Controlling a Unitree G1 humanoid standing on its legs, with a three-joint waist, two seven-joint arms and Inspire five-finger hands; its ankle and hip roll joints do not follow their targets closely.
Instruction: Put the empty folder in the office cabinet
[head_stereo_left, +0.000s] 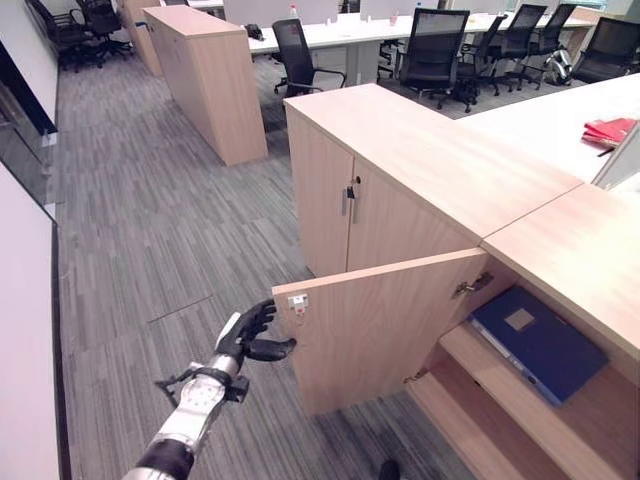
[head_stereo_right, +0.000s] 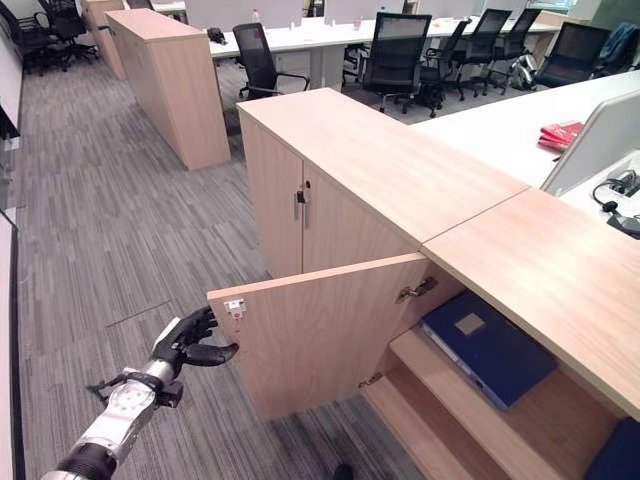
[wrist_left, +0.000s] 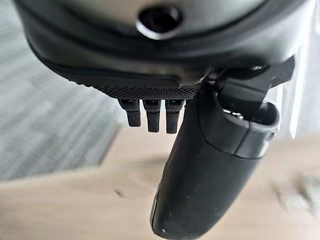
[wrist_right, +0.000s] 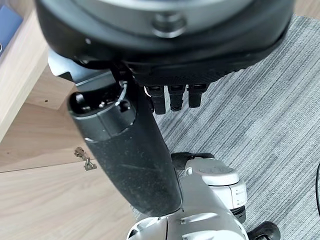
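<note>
A blue folder (head_stereo_left: 540, 340) lies flat on the upper shelf (head_stereo_left: 590, 420) inside the open office cabinet, at the lower right. The cabinet door (head_stereo_left: 380, 320) is swung out toward me. My left hand (head_stereo_left: 245, 335) hovers high over the carpet just beside the door's free edge, open, its thumb pointing at the edge near a small white latch (head_stereo_left: 298, 301). In the left wrist view the thumb (wrist_left: 200, 170) hangs over the door's wood (wrist_left: 70, 205). My right hand (wrist_right: 130, 155) hangs open and empty by the cabinet's side, over the carpet (wrist_right: 270, 110).
A closed two-door cabinet (head_stereo_left: 345, 205) adjoins the open one, under one long wooden top (head_stereo_left: 430, 150). Another tall cabinet (head_stereo_left: 205, 75) stands farther back. Office chairs (head_stereo_left: 435, 50) line a white table behind. A red item (head_stereo_left: 610, 130) lies on the desk at right.
</note>
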